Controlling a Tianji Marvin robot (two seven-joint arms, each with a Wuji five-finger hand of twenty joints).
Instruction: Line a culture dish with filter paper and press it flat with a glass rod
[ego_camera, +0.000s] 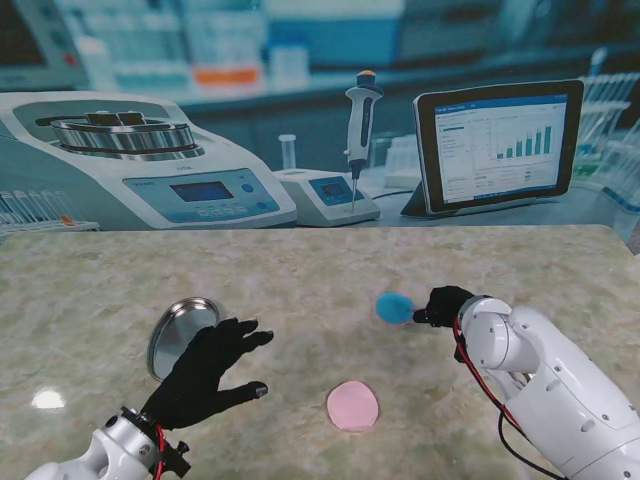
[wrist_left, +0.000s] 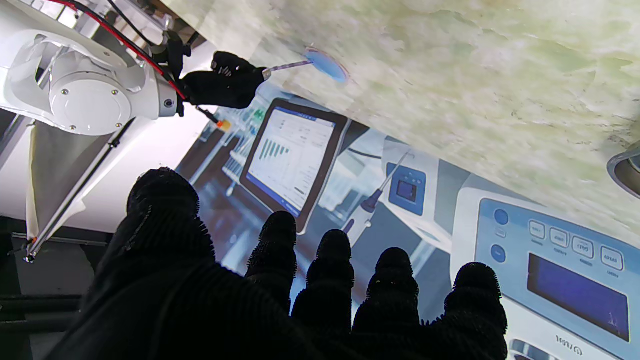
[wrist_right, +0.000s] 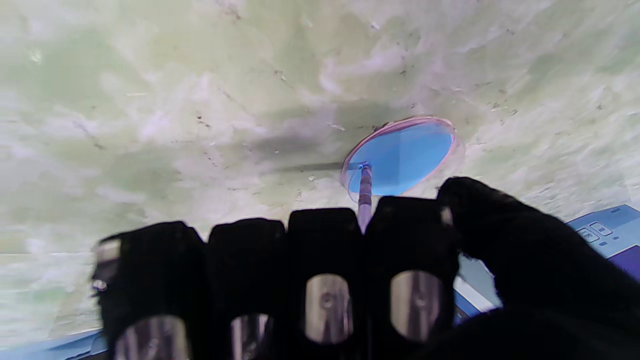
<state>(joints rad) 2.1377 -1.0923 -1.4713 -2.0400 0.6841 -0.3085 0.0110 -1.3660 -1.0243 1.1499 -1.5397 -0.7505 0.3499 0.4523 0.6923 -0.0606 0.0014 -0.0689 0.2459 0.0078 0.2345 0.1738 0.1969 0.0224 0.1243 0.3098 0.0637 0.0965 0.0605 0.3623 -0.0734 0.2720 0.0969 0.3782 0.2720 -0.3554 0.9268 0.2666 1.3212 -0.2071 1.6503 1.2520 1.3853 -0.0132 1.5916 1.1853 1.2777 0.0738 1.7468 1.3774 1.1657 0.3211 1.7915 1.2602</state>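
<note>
The right hand (wrist_right: 350, 270) is clenched around the glass rod (wrist_right: 365, 192), with 4 fingers curled over it and the thumb closing from the side. The rod runs out from the fist to the culture dish (ego_camera: 395, 306), and its tip rests at the edge of the blue filter paper (wrist_right: 402, 157) that lines the dish. The dish sits on the bench (ego_camera: 300, 270) toward its right half, roughly midway between the near and far edges, just beside the right hand.

The left hand (ego_camera: 205, 372) is released, fingers spread and holding nothing, hovering near the left part of the near edge. Just beside it, farther from me, an oval metal tray lies flat. A pink disc (ego_camera: 352, 405) lies flat near the near edge, between the 2 hands.

The pressing step looks to be in hand. The risks: the rod meets the paper at its rim, not its middle, so a push could lift or crease the paper, or slide the light dish across the smooth bench since nothing steadies it. A thin, slick rod could also twist or slip within the fist.
</note>
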